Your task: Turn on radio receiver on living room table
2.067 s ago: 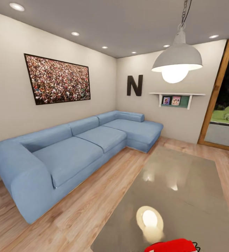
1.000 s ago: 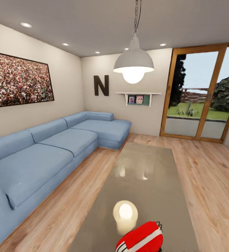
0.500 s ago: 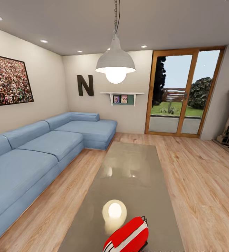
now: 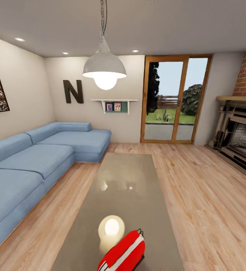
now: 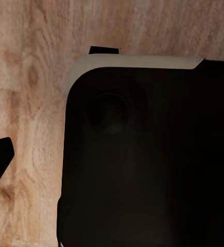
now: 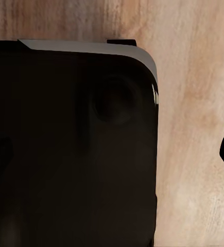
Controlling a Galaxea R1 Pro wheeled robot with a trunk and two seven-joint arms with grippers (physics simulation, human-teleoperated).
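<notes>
I have the radio receiver (image 4: 122,253) lying tilted on the near end of the table (image 4: 126,180), just beside the pendant lamp's (image 4: 104,67) bright reflection, so I judge I am lined up to approach along the table's length. From the table, the blue sofa (image 4: 36,162) runs along one side and the brick fireplace (image 4: 240,139) sits well apart on the other, with bare wood floor (image 4: 209,203) between and nothing blocking the radio. Both wrist cameras look down at dark robot bodywork over floorboards, so I cannot tell how far either gripper is open or whether it holds anything.
</notes>
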